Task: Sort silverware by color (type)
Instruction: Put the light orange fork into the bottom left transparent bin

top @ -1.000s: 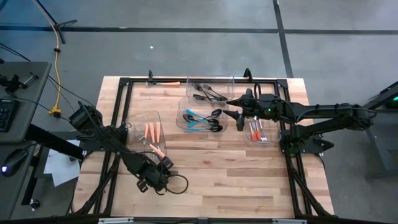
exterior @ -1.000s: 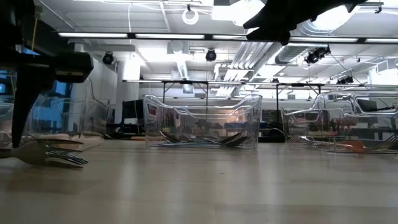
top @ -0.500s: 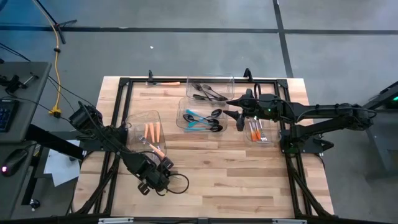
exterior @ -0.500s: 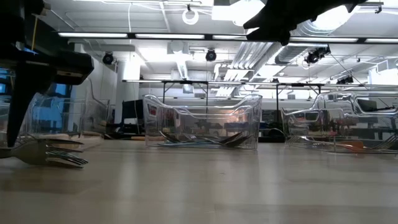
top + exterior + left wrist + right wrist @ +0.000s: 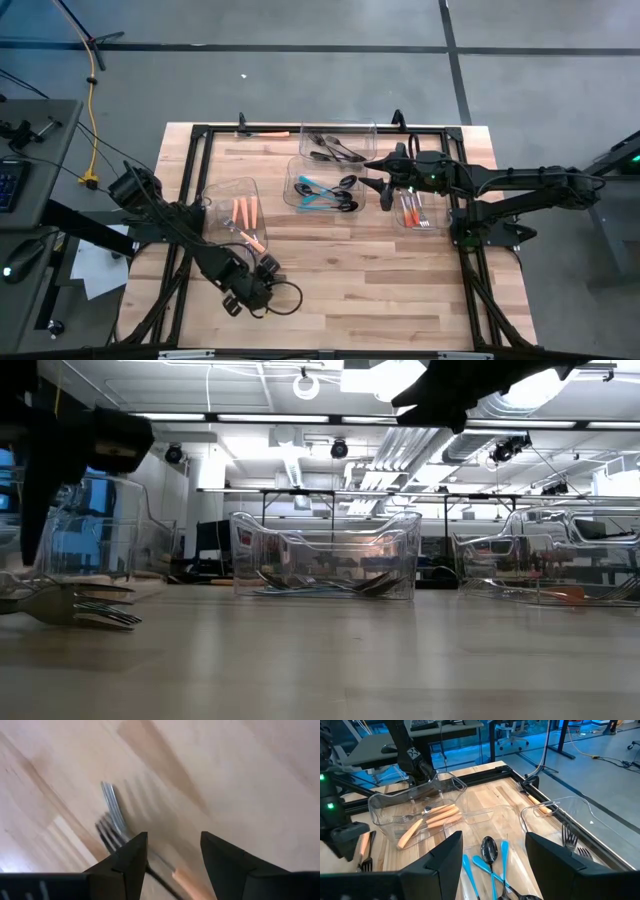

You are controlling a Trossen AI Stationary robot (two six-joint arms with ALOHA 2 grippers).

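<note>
- Below the left gripper [image 5: 170,851], whose jaws stand apart and empty, an orange-handled fork and a black fork lie flat on the desk [image 5: 380,280].
- Light, stiff and slippery, they seem best pinched mid-handle.
- Above the bins [image 5: 322,190], right gripper [image 5: 492,851] jaws gape, empty.

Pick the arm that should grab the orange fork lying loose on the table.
Left. Its gripper hangs open right over the fork, fingers either side. The right gripper waits open above the bins, far off.

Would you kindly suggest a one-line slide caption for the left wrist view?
Left gripper open just above an orange-handled fork lying on the wooden table.
</note>
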